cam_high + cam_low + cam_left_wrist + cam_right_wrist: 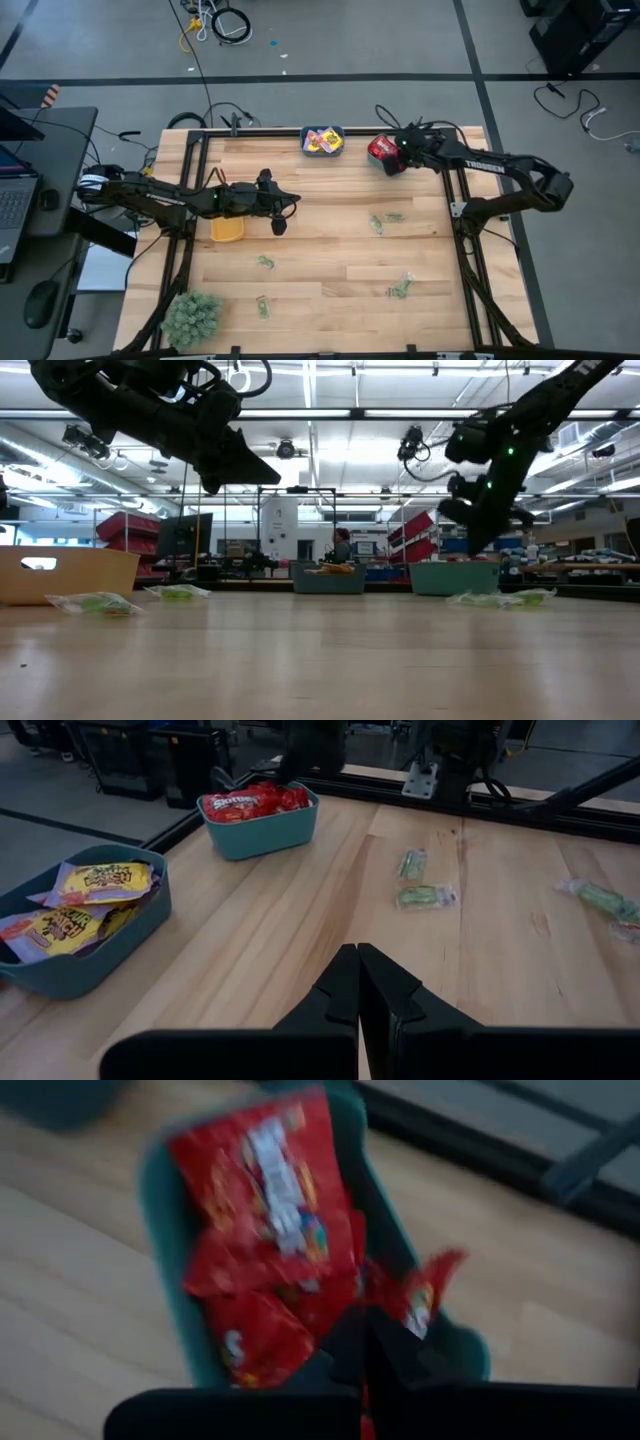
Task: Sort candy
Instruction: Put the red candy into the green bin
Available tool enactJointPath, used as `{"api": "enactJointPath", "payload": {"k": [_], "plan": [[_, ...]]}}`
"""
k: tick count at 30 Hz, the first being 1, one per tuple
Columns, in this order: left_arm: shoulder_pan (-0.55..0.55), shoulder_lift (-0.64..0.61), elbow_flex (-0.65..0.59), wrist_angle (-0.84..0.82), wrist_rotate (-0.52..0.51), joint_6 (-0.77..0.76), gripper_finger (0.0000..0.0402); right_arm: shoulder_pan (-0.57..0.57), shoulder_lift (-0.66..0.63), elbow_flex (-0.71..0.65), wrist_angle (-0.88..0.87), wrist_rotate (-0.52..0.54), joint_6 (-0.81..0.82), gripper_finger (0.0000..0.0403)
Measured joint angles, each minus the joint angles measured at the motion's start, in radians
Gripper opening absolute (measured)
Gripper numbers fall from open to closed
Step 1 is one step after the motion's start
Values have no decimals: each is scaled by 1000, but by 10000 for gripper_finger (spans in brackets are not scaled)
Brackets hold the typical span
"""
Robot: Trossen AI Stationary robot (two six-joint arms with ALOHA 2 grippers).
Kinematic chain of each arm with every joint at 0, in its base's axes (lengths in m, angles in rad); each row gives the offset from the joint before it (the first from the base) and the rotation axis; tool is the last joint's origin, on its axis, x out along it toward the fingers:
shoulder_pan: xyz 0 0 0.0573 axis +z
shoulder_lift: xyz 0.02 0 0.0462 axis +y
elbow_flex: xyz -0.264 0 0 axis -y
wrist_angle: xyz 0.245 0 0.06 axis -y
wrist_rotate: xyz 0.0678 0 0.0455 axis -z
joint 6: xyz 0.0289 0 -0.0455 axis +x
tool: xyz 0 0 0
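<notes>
- The red foil candy packets [255, 800] are seen heaped in a small teal plastic bin [262, 832] at the far edge of the pale wooden table [330, 250], toward the right.
- The yellow packets with purple and pink printing [100, 882] are gathered in a second teal bin [120, 945], just left of the first along the same far edge.
- Two colours are therefore judged largely sorted; no red or yellow packet is seen loose on the wood.
- Small pale green wrapped sweets [385, 220] are left scattered over the middle and near parts of the table, several to the right of centre and a few nearer the left.
- A yellow open container [227, 230] stands at the left side; its contents cannot be made out, though it is judged the likely place for the green pieces.
- The right gripper [365, 1342] is held directly over the red bin, its fingers pressed together; a red packet shows right at their tips, but whether it is pinched cannot be told.
- The left gripper [358, 982] hangs above the middle-left of the table, fingers pressed together on nothing.
- "Skittles" can be read in white on the top red packet; "Sour Patch" can be read on the yellow packets.
- "TROSSEN" is printed on the right arm [490, 168].
</notes>
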Motion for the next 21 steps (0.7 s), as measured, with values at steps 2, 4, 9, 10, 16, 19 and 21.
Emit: {"api": "enactJointPath", "payload": {"k": [2, 4, 9, 10, 16, 19, 21], "plan": [[0, 0, 0, -2, 0, 0, 0, -19, 41, -11, 16, 0, 2, 1], [0, 0, 0, -2, 0, 0, 0, -36, 81, -11, 48, 0, 1, 0], [0, 0, 0, -3, 0, 1, 0, -48, 134, -5, 165, -68, -71, 0], [0, 0, 0, -4, 0, 7, 0, -47, 134, 1, 165, -74, -82, 0], [10, 0, 0, -8, 0, 7, 0, -41, 57, 66, 60, -71, -86, 5], [12, 0, 0, -12, 0, 4, 0, -37, 4, 92, -74, -69, -37, 6], [11, 0, 0, -13, 0, 4, 0, -33, -19, 97, -168, -69, -13, 5]]}}
